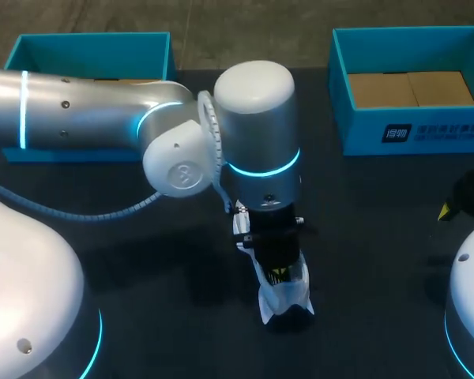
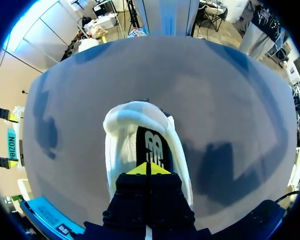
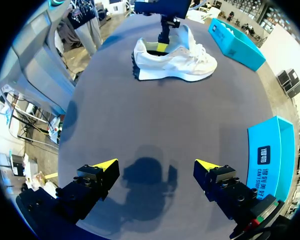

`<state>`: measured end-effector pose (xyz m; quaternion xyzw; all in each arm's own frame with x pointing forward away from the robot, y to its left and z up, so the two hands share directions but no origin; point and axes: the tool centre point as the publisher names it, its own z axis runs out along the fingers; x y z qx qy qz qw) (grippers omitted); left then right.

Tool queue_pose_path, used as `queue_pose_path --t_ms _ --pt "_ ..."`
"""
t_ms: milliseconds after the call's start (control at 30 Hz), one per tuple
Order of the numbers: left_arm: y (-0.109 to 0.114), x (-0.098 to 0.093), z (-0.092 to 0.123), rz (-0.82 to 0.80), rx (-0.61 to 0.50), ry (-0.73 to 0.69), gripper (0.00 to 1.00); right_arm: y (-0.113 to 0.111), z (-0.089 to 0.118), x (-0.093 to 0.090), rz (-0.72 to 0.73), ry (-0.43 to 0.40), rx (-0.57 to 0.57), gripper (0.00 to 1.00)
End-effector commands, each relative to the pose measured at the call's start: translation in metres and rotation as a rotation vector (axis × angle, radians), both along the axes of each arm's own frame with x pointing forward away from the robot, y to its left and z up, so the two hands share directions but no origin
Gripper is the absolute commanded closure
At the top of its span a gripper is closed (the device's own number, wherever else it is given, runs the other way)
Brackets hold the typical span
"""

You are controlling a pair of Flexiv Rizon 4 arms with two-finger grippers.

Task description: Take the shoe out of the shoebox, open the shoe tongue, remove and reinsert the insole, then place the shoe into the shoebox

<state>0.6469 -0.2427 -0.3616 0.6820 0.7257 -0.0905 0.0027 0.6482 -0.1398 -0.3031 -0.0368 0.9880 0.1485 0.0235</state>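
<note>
A white shoe (image 1: 285,302) stands on the dark table near the front middle, also in the right wrist view (image 3: 176,61). My left arm reaches over from the left. Its gripper (image 1: 278,275) points straight down into the shoe's opening. In the left wrist view the left gripper (image 2: 149,169) is shut, its yellow tips together over the black insole (image 2: 151,147) lying inside the shoe (image 2: 132,120). I cannot tell whether the tips pinch the insole. My right gripper (image 3: 157,164) hangs open over bare table, well away from the shoe, at the table's right side (image 1: 452,207).
A blue shoebox (image 1: 415,136) with brown padding inside stands at the back right, close beside my right gripper (image 3: 271,157). A second blue box (image 1: 91,46) sits at the back left, partly behind my left arm.
</note>
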Motion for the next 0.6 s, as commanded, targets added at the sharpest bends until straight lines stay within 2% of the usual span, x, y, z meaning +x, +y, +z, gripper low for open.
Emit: queue_pose_path --t_ms 33,267,433,600 --pt "0.0 0.002 0.001 0.001 0.006 -0.009 1.0 0.001 0.0 -0.001 -0.002 -0.001 -0.005 0.0" --pt "-0.003 0.014 -0.003 0.016 0.035 -0.014 1.0 0.001 0.0 -0.001 -0.002 -0.001 -0.005 0.0" --pt "-0.003 0.016 -0.003 0.02 0.049 -0.014 1.0 0.001 0.0 -0.001 -0.002 -0.001 -0.005 0.0" --pt "-0.003 0.017 -0.003 0.02 0.062 -0.005 0.51 0.001 0.0 -0.001 -0.002 -0.001 -0.005 0.0"
